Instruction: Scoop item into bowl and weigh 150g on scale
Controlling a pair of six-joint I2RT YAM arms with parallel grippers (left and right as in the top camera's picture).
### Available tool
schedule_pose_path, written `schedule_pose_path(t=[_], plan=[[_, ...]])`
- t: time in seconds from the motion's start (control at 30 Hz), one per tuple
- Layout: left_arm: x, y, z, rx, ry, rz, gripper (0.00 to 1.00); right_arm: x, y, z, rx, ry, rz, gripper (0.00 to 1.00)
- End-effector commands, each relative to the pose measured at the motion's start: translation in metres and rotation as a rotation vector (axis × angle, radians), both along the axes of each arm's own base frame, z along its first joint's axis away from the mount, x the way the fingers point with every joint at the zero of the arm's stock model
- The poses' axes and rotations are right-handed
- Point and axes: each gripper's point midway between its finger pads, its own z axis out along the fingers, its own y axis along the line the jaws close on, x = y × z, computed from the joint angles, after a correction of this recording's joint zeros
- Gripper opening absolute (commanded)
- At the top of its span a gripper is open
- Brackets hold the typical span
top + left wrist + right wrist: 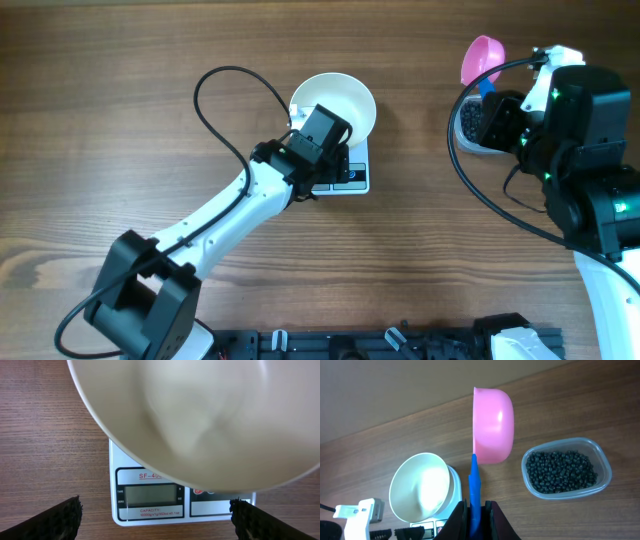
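Since right gripper point(475, 519) is pinched tight on the blue handle point(474, 477) at bottom centre of the wrist frame, the grip looks fine; orientation is the job. Just above, pink scoop point(492, 425) stands on edge, mouth facing frame left, away from the tub point(600, 457); no load visible. My call: roll the wrist until the mouth faces the beans point(560, 470) at frame right, enter shallow, lift level, take small loads near target. Farther off, lower left: bowl point(417, 487) sits on the scale point(150, 516) and looks empty. Over the scale's front edge, left gripper point(156, 521) hangs spread wide, gripping nothing; keep it off the platform. Its display point(150, 495) shows no digits I can read. Count: one scoop, one tub, one bowl, one scale, two grippers; beans too many to count.
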Motion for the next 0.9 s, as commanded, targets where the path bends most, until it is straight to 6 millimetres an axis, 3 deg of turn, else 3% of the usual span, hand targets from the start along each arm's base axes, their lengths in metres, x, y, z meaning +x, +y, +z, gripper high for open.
schedule_pose_path(t=[0.0, 0.47, 0.67, 0.87], plan=[[0.003, 0.001, -0.005, 0.002, 0.0, -0.003, 1.0, 0.002, 0.002, 0.005, 0.015, -0.011, 0.007, 0.04], [0.018, 0.022, -0.004, 0.001, -0.01, 0.058, 1.0, 0.002, 0.002, 0.005, 0.014, -0.011, 0.007, 0.04], [0.015, 0.016, -0.004, -0.001, -0.009, 0.042, 1.0, 0.002, 0.002, 0.005, 0.014, -0.012, 0.007, 0.04], [0.007, -0.003, 0.005, -0.089, 0.007, -0.012, 0.97, 0.002, 0.002, 0.005, 0.008, -0.013, 0.011, 0.04]])
